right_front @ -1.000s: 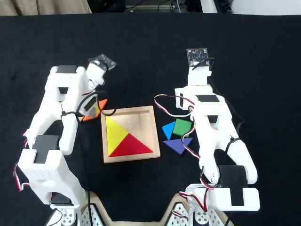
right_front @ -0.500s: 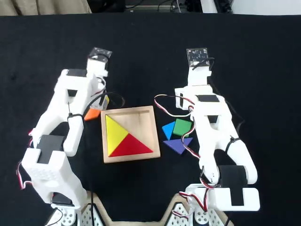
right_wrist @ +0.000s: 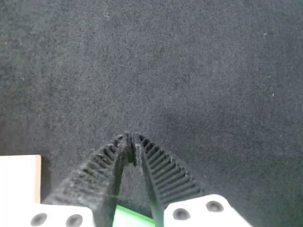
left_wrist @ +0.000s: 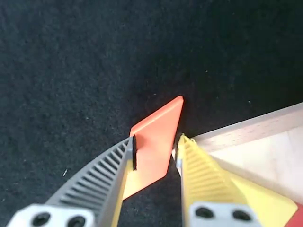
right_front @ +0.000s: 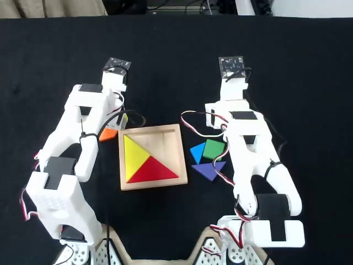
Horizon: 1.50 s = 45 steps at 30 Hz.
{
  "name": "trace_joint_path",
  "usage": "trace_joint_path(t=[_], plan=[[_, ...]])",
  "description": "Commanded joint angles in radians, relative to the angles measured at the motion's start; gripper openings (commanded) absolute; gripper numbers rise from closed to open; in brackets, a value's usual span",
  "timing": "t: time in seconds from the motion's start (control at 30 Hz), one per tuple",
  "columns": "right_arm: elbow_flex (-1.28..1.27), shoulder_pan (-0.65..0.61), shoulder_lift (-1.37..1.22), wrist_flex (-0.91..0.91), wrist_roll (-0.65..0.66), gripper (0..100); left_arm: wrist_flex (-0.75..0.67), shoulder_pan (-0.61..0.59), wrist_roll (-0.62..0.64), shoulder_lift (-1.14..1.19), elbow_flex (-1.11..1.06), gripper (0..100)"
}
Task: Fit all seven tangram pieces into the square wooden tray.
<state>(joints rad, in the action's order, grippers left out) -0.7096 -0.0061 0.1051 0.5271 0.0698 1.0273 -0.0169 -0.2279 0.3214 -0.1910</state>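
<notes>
Leftmost, the left hand hung over the orange piece. Its two fingers were part open, one on each side of the piece, not yet closed on it. The orange piece sat on the black surface just outside the wooden tray, off the tray corner that faced the surface's far and left edges. The tray lay near the middle of the surface, a little toward the left edge. Inside it a yellow triangle and a red triangle touched along one short side. Just beside the tray, toward the right edge, the blue piece, green piece and purple piece lay close together, partly under the right arm. The right hand was pinched fully together and empty, above dark surface.
</notes>
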Motion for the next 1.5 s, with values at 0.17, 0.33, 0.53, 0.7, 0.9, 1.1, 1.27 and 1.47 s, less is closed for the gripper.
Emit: trace_joint_path(t=[0.17,0.33,0.53,0.7,0.9,1.1,1.27,1.47], plan=[[0.008,0.012,0.028,-0.021,0.000,1.4,-0.006,-0.096,-0.060,0.009,0.031,16],[0.008,0.012,0.028,-0.021,0.000,1.4,-0.006,-0.145,-0.109,0.000,0.025,16],[0.008,0.012,0.028,-0.021,0.000,1.4,0.054,-0.136,-0.137,-0.002,0.045,16],[0.008,0.012,0.028,-0.021,0.000,1.4,0.094,-0.145,-0.143,0.008,0.088,16],[0.008,0.012,0.028,-0.021,0.000,1.4,0.106,-0.160,-0.227,0.009,0.068,16],[0.010,0.012,0.028,-0.021,0.000,1.4,0.153,-0.199,-0.229,-0.002,0.120,16],[0.010,0.012,0.028,-0.021,0.000,1.4,0.272,-0.165,-0.229,-0.002,0.228,15],[0.010,0.012,0.028,-0.021,0.000,1.4,0.473,-0.030,-0.181,-0.002,0.326,12]])
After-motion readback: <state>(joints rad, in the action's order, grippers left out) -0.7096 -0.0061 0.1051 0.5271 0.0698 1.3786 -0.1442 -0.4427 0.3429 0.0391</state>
